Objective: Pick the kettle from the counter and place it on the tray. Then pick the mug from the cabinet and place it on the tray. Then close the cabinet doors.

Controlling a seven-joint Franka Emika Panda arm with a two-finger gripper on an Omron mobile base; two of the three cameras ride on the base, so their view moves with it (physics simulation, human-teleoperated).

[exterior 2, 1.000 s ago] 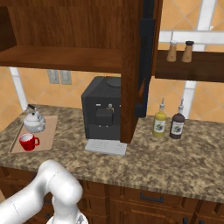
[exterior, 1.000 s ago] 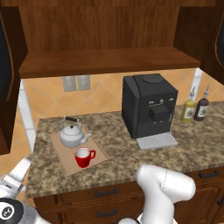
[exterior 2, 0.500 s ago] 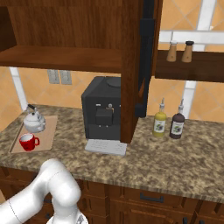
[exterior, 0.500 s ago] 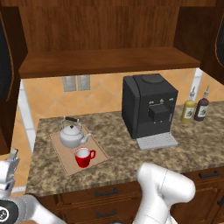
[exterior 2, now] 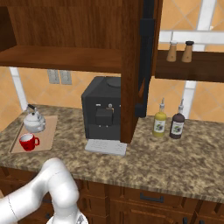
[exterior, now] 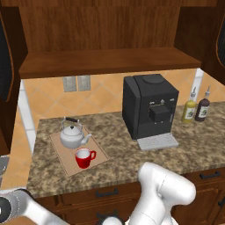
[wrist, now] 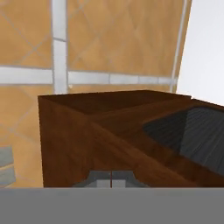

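Observation:
The silver kettle (exterior: pixel 72 136) (exterior 2: pixel 34 123) and the red mug (exterior: pixel 83 157) (exterior 2: pixel 27 141) both stand on the wooden tray (exterior: pixel 99 151) (exterior 2: pixel 49 127) at the left of the granite counter (exterior: pixel 123 167). Above it, the cabinet (exterior: pixel 110 61) is open, with its shelf bare. The left cabinet door (exterior: pixel 5 57) swings out at the far left. The right door (exterior 2: pixel 146 57) stands edge-on. My gripper (wrist: pixel 111 179) is shut with nothing in it, low and to the left of the counter. Its tips sit close to the wood frame (wrist: pixel 109 131) of a mesh-panelled door.
A black coffee machine (exterior: pixel 149 110) (exterior 2: pixel 105 111) stands mid-counter. Two bottles (exterior: pixel 196 105) (exterior 2: pixel 168 124) are at the right, and two shakers (exterior 2: pixel 180 51) sit on a side shelf. Drawers with black handles (exterior: pixel 105 193) run under the counter. Wall sockets (exterior: pixel 76 83) are on the tiled wall.
My arm has swung further left, carrying the hand to the left edge of the left base view. Kettle, mug and tray have not moved.

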